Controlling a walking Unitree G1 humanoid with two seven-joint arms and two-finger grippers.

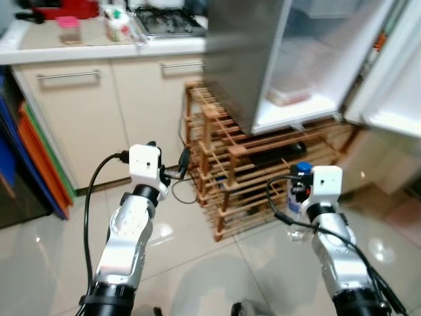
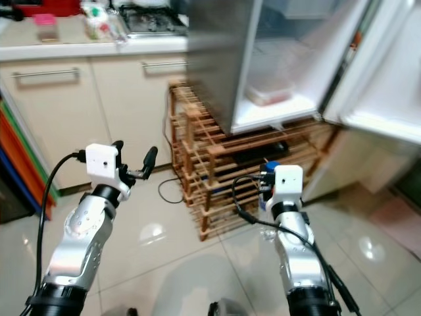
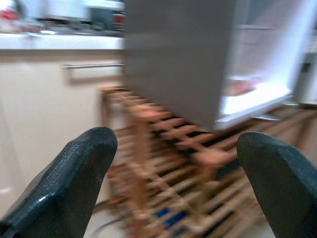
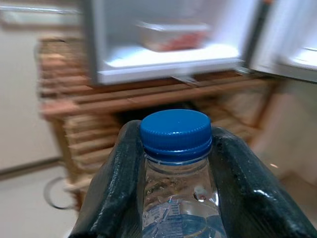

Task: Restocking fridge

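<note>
Bottle [image 4: 176, 168] is sitting upright between the two black fingers [image 4: 111, 193] of the right gripper [image 1: 299, 191], which are pressing against its neck and shoulders on both sides. It is showing a clear plastic body with clear liquid inside and a ribbed blue screw cap [image 4: 176, 131]; a blue patch is appearing low on its front in the right wrist view, but no brand or writing is coming through clearly enough to read. In the head views the bottle is hanging low at the robot's right, above the glossy tiled floor [image 1: 197, 263], just in front of a wooden slatted rack [image 1: 230, 158] that is standing under the open fridge [image 1: 263, 66]. The fridge door [image 1: 395, 85] is swinging wide to the right, and a shallow container [image 1: 289, 95] with something reddish inside is resting on the lit white shelf. The left gripper [image 2: 131, 164] is hovering apart from everything at the robot's left, its fingers [image 3: 64, 183] spreading wide and gripping nothing. Behind it, cream cabinets [image 1: 79, 118] with metal bar handles are running under a counter [image 1: 99, 46] that is carrying a pink-lidded jar [image 1: 68, 29] and a small carton [image 1: 116, 23] whose print is too blurred to read.
</note>
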